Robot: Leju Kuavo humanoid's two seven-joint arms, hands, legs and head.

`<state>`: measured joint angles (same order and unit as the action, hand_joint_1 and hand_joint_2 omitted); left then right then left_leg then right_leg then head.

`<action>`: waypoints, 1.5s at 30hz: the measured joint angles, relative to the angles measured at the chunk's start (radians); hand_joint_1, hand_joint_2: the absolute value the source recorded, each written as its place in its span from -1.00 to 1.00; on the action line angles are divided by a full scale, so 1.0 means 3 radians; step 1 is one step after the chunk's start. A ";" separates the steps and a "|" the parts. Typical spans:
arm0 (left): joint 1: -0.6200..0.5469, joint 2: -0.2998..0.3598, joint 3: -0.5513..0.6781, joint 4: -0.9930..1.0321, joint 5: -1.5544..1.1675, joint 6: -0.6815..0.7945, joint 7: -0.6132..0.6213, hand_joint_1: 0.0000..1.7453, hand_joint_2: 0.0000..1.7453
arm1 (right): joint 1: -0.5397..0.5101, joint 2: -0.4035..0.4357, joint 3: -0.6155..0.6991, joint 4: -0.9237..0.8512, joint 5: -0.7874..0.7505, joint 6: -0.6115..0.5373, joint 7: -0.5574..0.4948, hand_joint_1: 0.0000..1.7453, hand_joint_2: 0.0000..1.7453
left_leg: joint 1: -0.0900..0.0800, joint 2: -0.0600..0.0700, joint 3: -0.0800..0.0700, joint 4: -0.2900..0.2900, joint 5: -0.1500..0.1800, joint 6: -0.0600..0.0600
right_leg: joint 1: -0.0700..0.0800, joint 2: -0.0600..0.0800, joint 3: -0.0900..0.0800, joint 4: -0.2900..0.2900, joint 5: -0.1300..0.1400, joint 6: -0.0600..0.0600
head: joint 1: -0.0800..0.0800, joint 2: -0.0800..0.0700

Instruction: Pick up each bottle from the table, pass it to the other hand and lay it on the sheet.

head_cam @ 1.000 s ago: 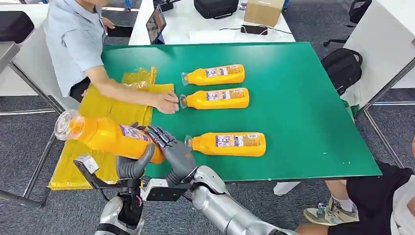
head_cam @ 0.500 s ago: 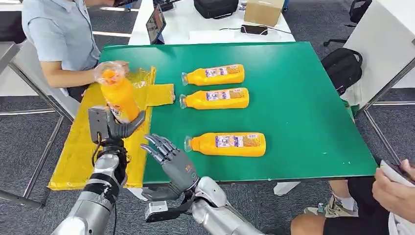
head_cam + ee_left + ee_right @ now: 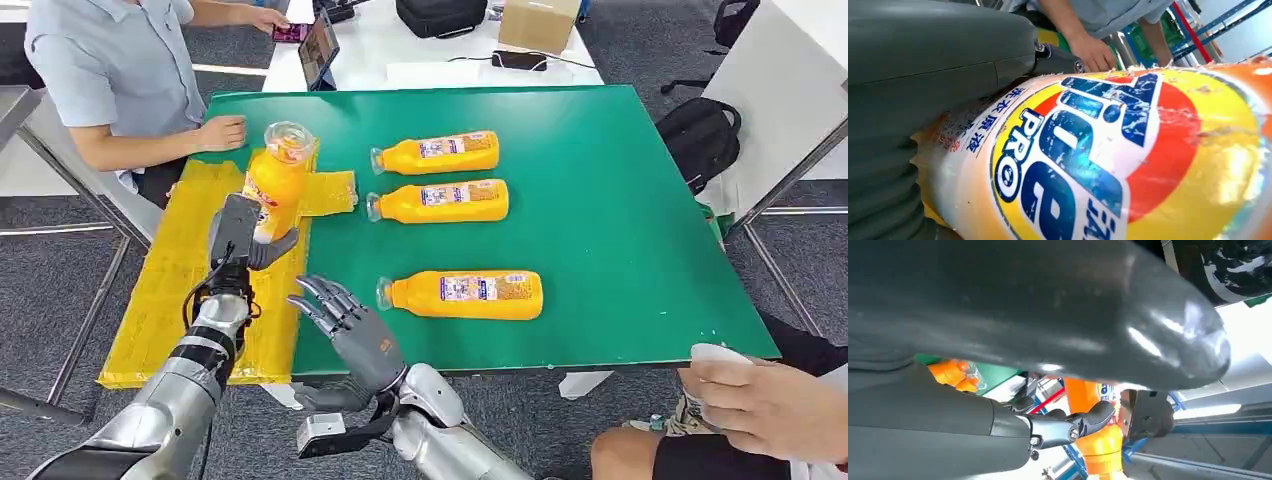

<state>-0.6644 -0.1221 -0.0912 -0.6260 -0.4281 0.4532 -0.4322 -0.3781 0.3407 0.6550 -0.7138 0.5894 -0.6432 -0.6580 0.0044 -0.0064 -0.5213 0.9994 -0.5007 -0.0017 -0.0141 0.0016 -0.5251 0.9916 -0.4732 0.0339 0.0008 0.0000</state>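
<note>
Orange bottle (image 3: 272, 185) upright in left robot hand (image 3: 240, 240) above sheet (image 3: 190, 270)

Yellow plastic sheet (image 3: 170, 275) on table's left side: long bare stretch open under left hand (image 3: 240, 240), which holds orange detergent bottle with printed label (image 3: 272, 185) above it. Person's hand (image 3: 222, 132) rests at sheet's far end, near bottle's cap; blocks that corner. Three orange bottles lie on green tabletop (image 3: 620, 220): two far ones (image 3: 436, 153) (image 3: 440, 201) close together, near one (image 3: 465, 294) just beside open right hand (image 3: 350, 320). Tabletop right of bottles free.
</note>
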 measured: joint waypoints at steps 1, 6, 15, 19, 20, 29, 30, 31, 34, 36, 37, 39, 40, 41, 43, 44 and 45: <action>-0.0033 0.0005 0.0000 0.0056 -0.0066 0.0055 0.0062 1.00 1.00 | 0.0000 -0.0003 0.0000 -0.0009 0.0000 0.0024 0.0000 -1.00 -1.00 | 0.0000 0.0000 0.0000 0.0000 0.0000 0.0000 | 0.0000 0.0000 0.0000 0.0000 0.0000 0.0000 | 0.0001 0.0000; -0.0259 0.0131 -0.0138 0.0421 -0.1019 0.0527 0.0629 1.00 1.00 | 0.0019 -0.0009 0.0000 -0.0046 -0.0031 0.0116 -0.0006 -1.00 -1.00 | 0.0000 0.0002 0.0000 0.0000 0.0000 0.0000 | 0.0000 0.0000 0.0000 0.0000 0.0000 0.0000 | 0.0000 0.0000; -0.0409 0.0467 -0.0698 0.0843 -0.2179 -0.0045 0.1574 1.00 1.00 | 0.0059 -0.0066 0.0000 -0.0177 -0.0037 0.0319 -0.0006 -1.00 -1.00 | 0.0000 0.0002 -0.0001 0.0000 0.0001 -0.0001 | 0.0000 0.0001 -0.0002 0.0001 0.0000 0.0000 | 0.0000 0.0000; -0.0475 0.0589 -0.0790 0.0918 -0.2252 -0.0322 0.1692 1.00 1.00 | 0.0087 -0.0084 0.0000 -0.0225 -0.0041 0.0385 -0.0011 -1.00 -1.00 | 0.0000 0.0003 -0.0002 0.0000 0.0001 -0.0001 | 0.0000 0.0001 -0.0002 0.0001 0.0000 0.0000 | 0.0000 0.0000; -0.0492 0.0620 -0.0791 0.0931 -0.2241 -0.0371 0.1692 1.00 1.00 | 0.0098 -0.0089 0.0000 -0.0246 -0.0046 0.0406 -0.0014 -1.00 -1.00 | 0.0000 0.0003 -0.0002 0.0000 0.0001 -0.0001 | 0.0000 0.0001 -0.0003 0.0001 0.0000 0.0000 | 0.0001 0.0000; -0.0589 0.0741 -0.0809 0.1009 -0.2335 -0.0744 0.1601 -1.00 1.00 | 0.0205 -0.0130 0.0000 -0.0461 -0.0080 0.0505 -0.0018 -1.00 -1.00 | 0.0000 0.0002 -0.0003 -0.0001 0.0001 -0.0001 | 0.0000 0.0000 -0.0003 0.0001 0.0000 0.0000 | 0.0001 0.0000; -0.0589 0.0745 -0.0809 0.1015 -0.2310 -0.0796 0.1533 -1.00 1.00 | 0.0210 -0.0136 0.0000 -0.0477 -0.0092 0.0521 -0.0018 -1.00 -1.00 | 0.0000 0.0002 -0.0003 -0.0001 0.0001 -0.0001 | 0.0000 0.0000 -0.0003 0.0001 0.0000 0.0000 | 0.0000 0.0000; -0.0587 0.0749 -0.0802 0.1017 -0.2241 -0.0856 0.1452 -1.00 1.00 | 0.0214 -0.0139 0.0000 -0.0486 -0.0103 0.0529 -0.0018 -1.00 -1.00 | 0.0000 0.0002 -0.0003 -0.0001 0.0001 -0.0001 | 0.0000 0.0000 -0.0003 0.0001 0.0000 0.0000 | 0.0001 0.0000; -0.0575 0.0746 -0.0648 0.1020 -0.1837 -0.1121 0.1115 -1.00 1.00 | 0.0215 -0.0149 0.0000 -0.0502 -0.0160 0.0556 -0.0018 -1.00 -1.00 | 0.0000 0.0002 -0.0003 -0.0001 0.0001 -0.0001 | 0.0000 0.0000 -0.0003 0.0001 0.0000 0.0000 | 0.0003 0.0000; -0.0571 0.0745 -0.0543 0.1020 -0.1744 -0.1264 0.0962 -1.00 1.00 | 0.0216 -0.0156 0.0003 -0.0515 -0.0197 0.0558 -0.0018 -1.00 -1.00 | 0.0000 0.0003 -0.0003 0.0000 0.0001 -0.0001 | 0.0000 0.0000 -0.0003 0.0001 0.0000 0.0000 | 0.0001 0.0000; -0.0572 0.0745 -0.0506 0.1020 -0.1696 -0.1325 0.0919 -1.00 1.00 | 0.0215 -0.0160 0.0006 -0.0516 -0.0219 0.0558 -0.0018 -1.00 -1.00 | 0.0000 0.0003 -0.0003 0.0000 0.0001 -0.0001 | 0.0000 0.0000 -0.0003 0.0001 0.0000 0.0000 | 0.0001 0.0000; -0.0573 0.0745 -0.0404 0.1020 -0.1601 -0.1450 0.0824 -1.00 1.00 | 0.0214 -0.0163 0.0015 -0.0523 -0.0267 0.0558 -0.0018 -1.00 -1.00 | 0.0000 0.0002 -0.0003 0.0000 0.0001 -0.0001 | 0.0000 0.0000 -0.0003 0.0001 0.0000 0.0000 | 0.0001 0.0000; -0.0578 0.0745 -0.0361 0.1018 -0.1566 -0.1522 0.0768 -1.00 1.00 | 0.0210 -0.0163 0.0023 -0.0524 -0.0286 0.0558 -0.0018 -1.00 -1.00 | 0.0000 0.0002 -0.0003 0.0000 0.0001 -0.0001 | 0.0000 0.0000 -0.0003 0.0001 0.0000 0.0000 | 0.0001 0.0000; -0.0580 0.0745 -0.0323 0.1018 -0.1532 -0.1592 0.0722 -1.00 1.00 | 0.0208 -0.0163 0.0031 -0.0524 -0.0310 0.0558 -0.0018 -1.00 -1.00 | 0.0000 0.0002 -0.0003 -0.0001 0.0001 -0.0001 | 0.0000 0.0000 -0.0003 0.0001 0.0000 0.0000 | -0.0001 0.0000; -0.0578 0.0745 -0.0263 0.1018 -0.1485 -0.1668 0.0666 -1.00 1.00 | 0.0203 -0.0163 0.0039 -0.0524 -0.0351 0.0558 -0.0018 -1.00 -1.00 | 0.0001 0.0002 -0.0003 -0.0001 0.0001 -0.0001 | 0.0000 0.0000 -0.0003 0.0001 0.0000 0.0000 | 0.0001 0.0000; -0.0580 0.0745 -0.0244 0.1018 -0.1469 -0.1692 0.0650 -1.00 1.00 | 0.0200 -0.0164 0.0044 -0.0524 -0.0367 0.0558 -0.0018 -1.00 -1.00 | 0.0001 0.0002 -0.0003 -0.0001 0.0001 -0.0001 | 0.0000 0.0000 -0.0003 0.0001 0.0000 0.0000 | 0.0001 0.0000; -0.0579 0.0745 -0.0226 0.1018 -0.1465 -0.1704 0.0639 -1.00 1.00 | 0.0193 -0.0167 0.0055 -0.0525 -0.0387 0.0558 -0.0019 -1.00 -1.00 | 0.0000 0.0002 -0.0003 -0.0001 0.0001 -0.0001 | 0.0000 0.0000 -0.0003 0.0001 0.0000 0.0000 | 0.0000 0.0000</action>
<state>-0.8381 0.1015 -0.1590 -0.3204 -0.8675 -0.0580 -0.2403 -0.3201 0.2907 0.6714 -0.8713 0.4734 -0.4757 -0.6638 0.0045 -0.0056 -0.5221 0.9991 -0.5005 -0.0020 -0.0140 0.0016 -0.5260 0.9919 -0.4732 0.0338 0.0008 0.0000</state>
